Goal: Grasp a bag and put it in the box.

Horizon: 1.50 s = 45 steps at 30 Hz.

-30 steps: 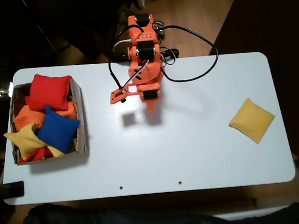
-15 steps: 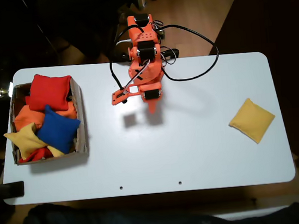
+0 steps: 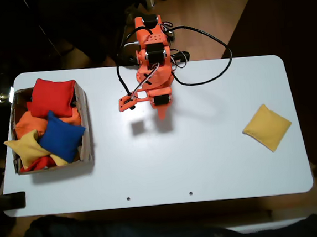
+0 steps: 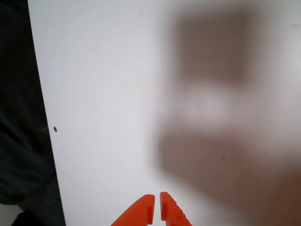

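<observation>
The bag (image 3: 266, 127) lies alone at the right of the fixed view, flat on the white worktop (image 3: 206, 158), well apart from the box (image 3: 84, 125) at the left, which already holds several beanbags. The arm (image 3: 152, 58) sits folded at upper centre, between the two. In the wrist view the claw (image 4: 156, 205) is narrow, nearly closed and empty, pointing down at bare worktop.

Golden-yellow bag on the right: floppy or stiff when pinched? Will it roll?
The bag looks like a soft fabric pillow, so it will probably sag and deform around the gripper fingers. It lies flat on the table, so rolling seems unlikely; pushed, it would likely slide or bunch.
</observation>
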Available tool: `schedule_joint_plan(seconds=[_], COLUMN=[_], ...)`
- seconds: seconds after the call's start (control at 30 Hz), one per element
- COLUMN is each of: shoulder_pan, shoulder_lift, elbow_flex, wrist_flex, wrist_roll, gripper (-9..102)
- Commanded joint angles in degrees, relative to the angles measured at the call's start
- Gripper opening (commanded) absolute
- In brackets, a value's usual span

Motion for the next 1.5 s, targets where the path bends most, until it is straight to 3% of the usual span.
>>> schedule_joint_plan(seconds=[0.0,0.7,1.47], shoulder_pan=[0.0,-4.5,-8.3], shoulder_lift=[0.4,-1.6,-26.1], elbow_flex=[-0.3,-9.1,-35.2], wrist_flex=[-1.9,-2.5,-0.3], wrist_roll=[0.9,4.1,7.4], gripper=[0,0,0])
